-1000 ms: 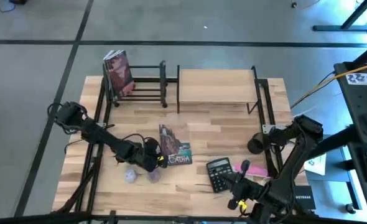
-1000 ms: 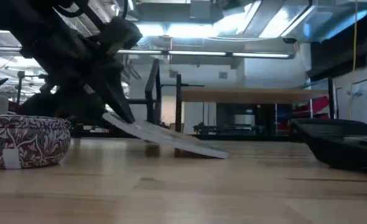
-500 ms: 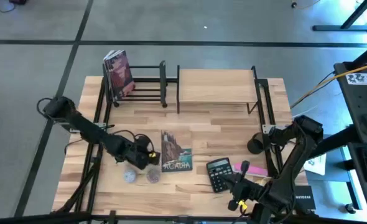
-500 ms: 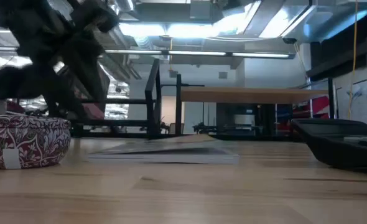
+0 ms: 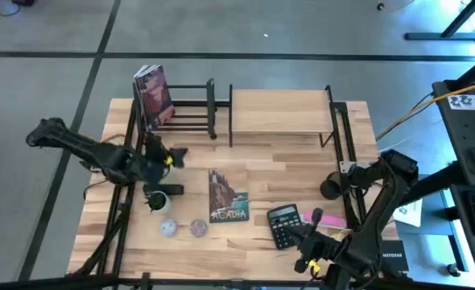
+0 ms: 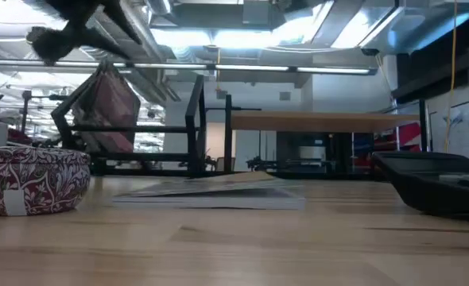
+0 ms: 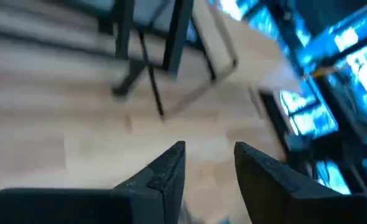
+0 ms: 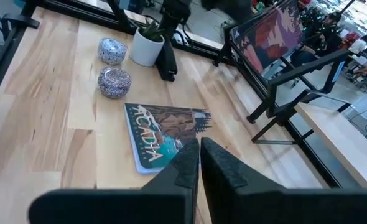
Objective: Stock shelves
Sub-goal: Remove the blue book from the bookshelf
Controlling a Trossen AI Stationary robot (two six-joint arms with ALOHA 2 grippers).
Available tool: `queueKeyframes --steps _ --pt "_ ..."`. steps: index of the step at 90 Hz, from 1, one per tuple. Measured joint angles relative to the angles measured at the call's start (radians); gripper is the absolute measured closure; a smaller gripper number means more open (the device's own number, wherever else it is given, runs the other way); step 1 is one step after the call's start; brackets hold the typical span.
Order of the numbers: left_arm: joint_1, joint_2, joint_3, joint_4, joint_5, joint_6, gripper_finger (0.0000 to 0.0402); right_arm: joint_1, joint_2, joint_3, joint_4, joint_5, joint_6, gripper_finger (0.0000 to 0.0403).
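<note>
The left gripper [image 5: 175, 155] hangs above the surface [image 5: 302, 161], just in front of the rack [image 5: 185, 109], with its fingers [image 7: 165, 171] parted and nothing between them. The right gripper [image 8: 199, 152] rests at the near right of the surface, beside the calculator [image 5: 284, 224]; its jaws are pressed together on nothing.

The rack stands at the far left of the surface and holds one book [image 5: 154, 95] (leaning at its left end). The board shelf [image 5: 280, 111] stands just to the right of the rack; its top carries nothing.

A second book, titled ACADIA [image 5: 225, 196], lies flat near the middle of the surface, apart from both shelves. Two patterned tins [image 5: 167, 229] sit near its left side, close to the front edge. A small white pot [image 5: 158, 200] stands just behind them.
</note>
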Motion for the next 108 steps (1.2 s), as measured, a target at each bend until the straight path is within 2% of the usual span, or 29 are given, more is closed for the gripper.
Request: queueKeyframes --steps 15,36,49,66,77,99,108 --pt "0.130 -0.004 0.143 -0.116 0.006 0.130 0.0314 -0.018 0.000 0.000 0.003 0.006 0.000 0.0402" --pt "0.264 0.105 0.372 -0.366 0.005 0.274 0.0351 -0.051 0.000 0.000 0.020 -0.003 0.000 0.0402" --pt "0.336 0.200 0.470 -0.594 0.023 0.250 0.0371 -0.065 0.000 0.000 0.020 -0.026 0.000 0.0402" --pt "0.422 0.343 0.544 -0.939 0.149 0.123 0.0393 -0.064 0.003 0.000 0.023 -0.027 0.000 0.0402" --pt "0.474 0.382 0.536 -0.907 0.243 0.198 0.0398 -0.064 0.004 0.000 0.026 -0.028 0.000 0.0402" --pt "0.545 0.389 0.537 -0.930 0.271 0.210 0.0398 -0.064 0.019 0.000 0.048 -0.040 0.000 0.0402" --pt "0.591 0.388 0.537 -0.937 0.327 0.249 0.0393 -0.063 0.038 0.000 0.051 -0.054 0.000 0.0402"
